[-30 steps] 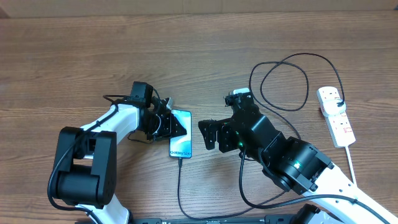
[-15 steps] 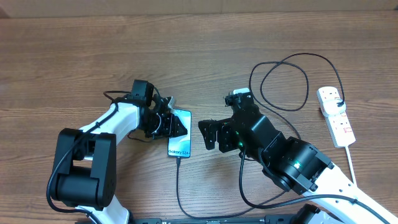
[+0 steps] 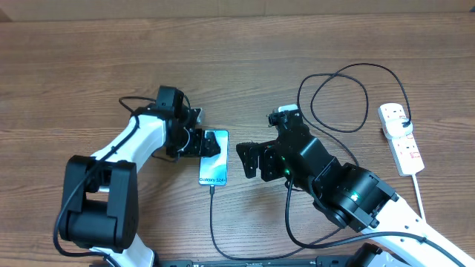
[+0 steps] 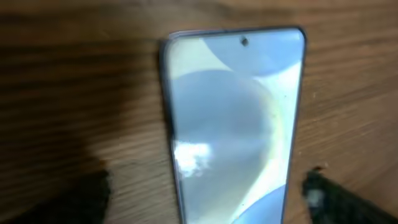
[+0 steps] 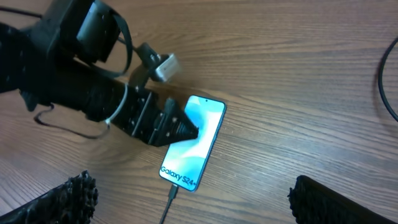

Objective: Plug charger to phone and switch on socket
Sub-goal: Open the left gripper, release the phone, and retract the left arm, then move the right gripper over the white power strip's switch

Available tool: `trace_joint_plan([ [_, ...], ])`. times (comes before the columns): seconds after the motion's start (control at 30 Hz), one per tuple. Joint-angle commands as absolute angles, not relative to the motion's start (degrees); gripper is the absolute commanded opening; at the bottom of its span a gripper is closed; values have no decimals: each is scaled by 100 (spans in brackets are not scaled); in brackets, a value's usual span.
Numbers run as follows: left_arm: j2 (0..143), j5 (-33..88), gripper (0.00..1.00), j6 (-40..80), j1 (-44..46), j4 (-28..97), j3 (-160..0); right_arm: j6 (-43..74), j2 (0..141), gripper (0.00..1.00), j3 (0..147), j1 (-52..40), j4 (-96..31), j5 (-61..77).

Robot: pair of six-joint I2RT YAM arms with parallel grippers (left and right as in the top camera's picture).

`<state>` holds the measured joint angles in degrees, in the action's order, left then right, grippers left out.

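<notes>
Glossy white shells cover the left arm (image 3: pixel 133 141) and the right arm (image 3: pixel 401 215) between bulky black joint housings (image 3: pixel 96 200). Thin black cables (image 3: pixel 132 99) loop beside the left black hand (image 3: pixel 202 141). Small green lights (image 3: pixel 288 174) glow behind the right black hand (image 3: pixel 247 159).

A: Is the top view bright?
B: Yes. Soft, even light falls on the tabletop (image 3: pixel 89 52). The arms only make small, pale shadows.
A: And the left wrist view?
B: Very blurry. The phone (image 4: pixel 233 118) is too close, with a white shiny spot on its screen. A dark shadow lies left of it.
A: The right wrist view?
B: Clear in the middle. The fingertips (image 5: pixel 62 196) of the right end effector (image 5: pixel 199 200) look fuzzy at the bottom corners.
</notes>
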<state>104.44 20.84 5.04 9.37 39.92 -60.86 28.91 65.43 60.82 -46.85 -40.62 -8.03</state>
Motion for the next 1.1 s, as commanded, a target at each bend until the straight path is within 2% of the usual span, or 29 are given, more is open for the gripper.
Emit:
trace_joint_plan([
  [0.0,10840,832,100,384,862,4604,-6587,2908,6578,100,6189,-4648,-3881,-1164],
  [0.2,10071,836,99,534,869,5697,-8897,2926,6646,100,6189,-4499,-3826,-1199],
  [0.4,8541,679,99,530,880,6007,-9826,3959,6646,100,6189,-3717,-5181,-1199],
  [0.63,6681,-578,100,731,1317,7074,-9786,4663,6646,100,6189,-2167,-6829,-1199],
  [0.83,5393,-993,100,1378,1481,7649,-9778,4619,6646,99,6189,-353,-7463,-1194],
  [0.93,4766,-1315,99,1796,1481,7669,-9730,4167,6648,82,6189,563,-7389,-1149],
  [1.07,4125,-1658,100,2082,1481,7747,-9653,3697,6735,47,6191,1603,-7091,-1127],
])
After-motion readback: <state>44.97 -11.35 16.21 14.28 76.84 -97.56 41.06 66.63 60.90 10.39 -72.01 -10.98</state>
